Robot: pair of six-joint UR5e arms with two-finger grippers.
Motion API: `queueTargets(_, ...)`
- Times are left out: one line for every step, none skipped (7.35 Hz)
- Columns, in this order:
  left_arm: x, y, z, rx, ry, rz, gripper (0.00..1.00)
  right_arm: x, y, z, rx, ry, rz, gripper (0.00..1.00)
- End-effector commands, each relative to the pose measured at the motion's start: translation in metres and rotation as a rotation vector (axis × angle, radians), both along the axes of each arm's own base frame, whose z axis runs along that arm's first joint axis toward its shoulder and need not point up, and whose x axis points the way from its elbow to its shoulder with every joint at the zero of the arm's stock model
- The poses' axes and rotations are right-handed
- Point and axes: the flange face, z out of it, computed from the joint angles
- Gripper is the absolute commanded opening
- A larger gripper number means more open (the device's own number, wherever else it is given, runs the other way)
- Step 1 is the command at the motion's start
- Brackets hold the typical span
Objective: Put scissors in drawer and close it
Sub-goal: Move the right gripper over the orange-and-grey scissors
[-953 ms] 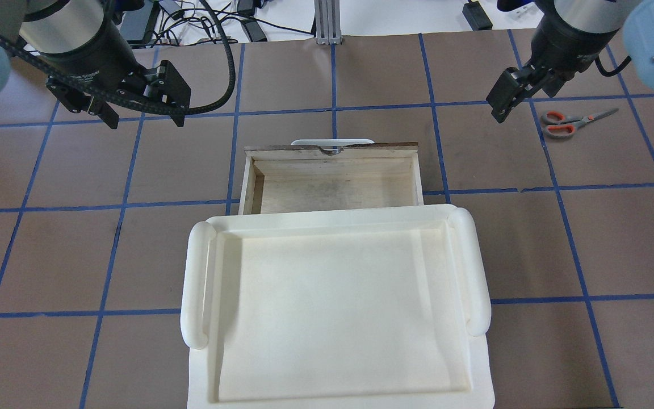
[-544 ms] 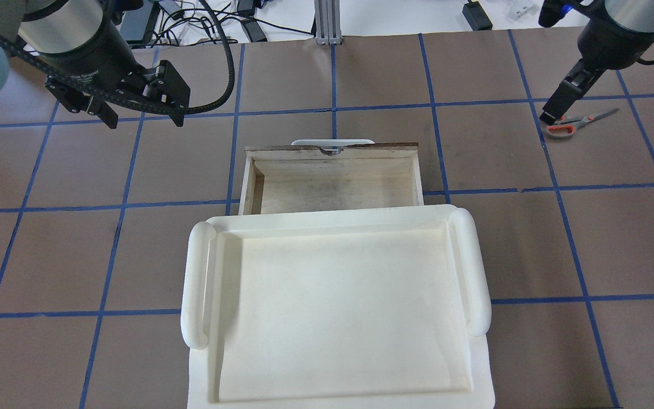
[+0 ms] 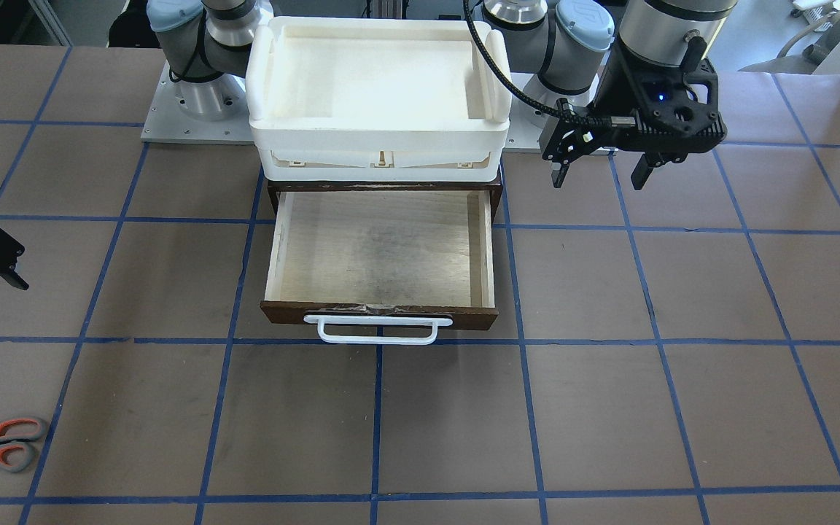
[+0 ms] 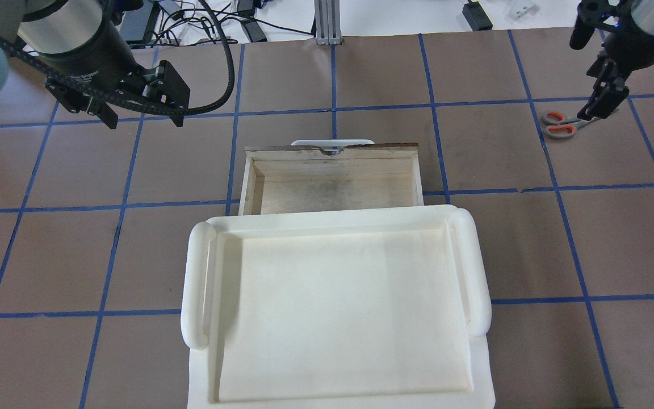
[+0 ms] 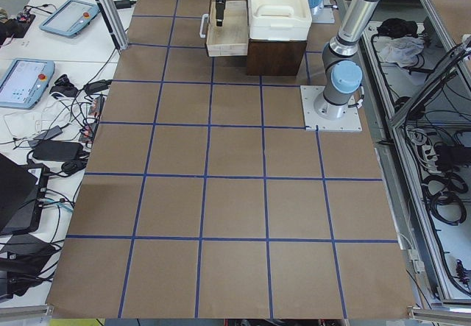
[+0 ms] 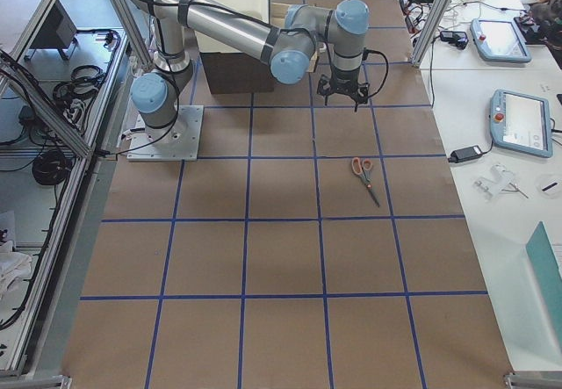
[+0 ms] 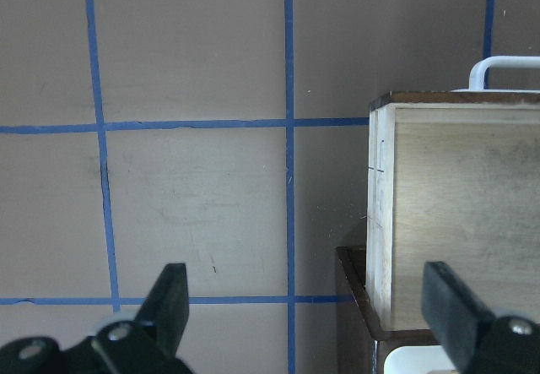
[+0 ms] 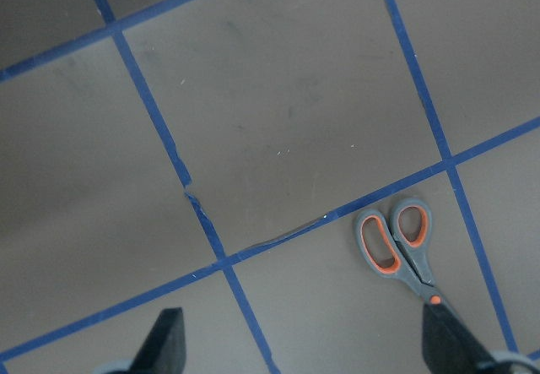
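Since the earlier overhead frames, the right gripper (image 4: 598, 108) has travelled a little further right in the upper right of the picture. It now hangs above the blade end of the scissors (image 4: 558, 124). Over at the upper left, the left gripper (image 4: 145, 118) has stayed in place with its fingers apart. Flat on the brown table (image 4: 474, 159), the scissors lie in the upper right of the overhead view, well apart from the drawer (image 4: 332, 193). The drawer stands pulled open in the centre with nothing in it, its white handle (image 3: 378, 329) at the bottom of the front-facing view and the white tray (image 4: 332, 218) above its cabinet. In the right wrist view the two fingers stand wide apart and hold nothing, and the scissors appear at the lower right of that frame. The step in hand seems to be the approach for the pick. The next move probably calls for a small shift to bring the scissors between the fingers, then a low descent, because they are thin and flat.
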Motion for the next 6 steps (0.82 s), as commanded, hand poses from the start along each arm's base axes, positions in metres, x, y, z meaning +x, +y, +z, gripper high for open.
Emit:
queueTargets(-0.001, 0.000, 0.000, 0.000, 0.000, 0.001, 1.00, -0.051, -0.007, -0.039, 0.038, -0.015, 0.121, 1.00)
queueTargets(0.000, 0.000, 0.000, 0.000, 0.000, -0.001, 1.00, -0.069, -0.008, -0.057, 0.068, -0.018, 0.103, 1.00)
queueTargets(0.000, 0.000, 0.000, 0.000, 0.000, -0.001, 1.00, -0.075, -0.015, -0.071, 0.058, -0.018, 0.099, 1.00)
queueTargets(0.000, 0.000, 0.000, 0.000, 0.000, -0.001, 1.00, -0.081, -0.024, -0.083, 0.026, 0.003, 0.099, 1.00)
queueTargets(0.000, 0.000, 0.000, 0.000, 0.000, -0.001, 1.00, -0.085, -0.027, -0.094, 0.033, 0.003, 0.100, 1.00)
queueTargets(0.000, 0.001, 0.001, -0.002, 0.000, -0.001, 1.00, -0.086, -0.028, -0.096, 0.032, 0.004, 0.132, 1.00)
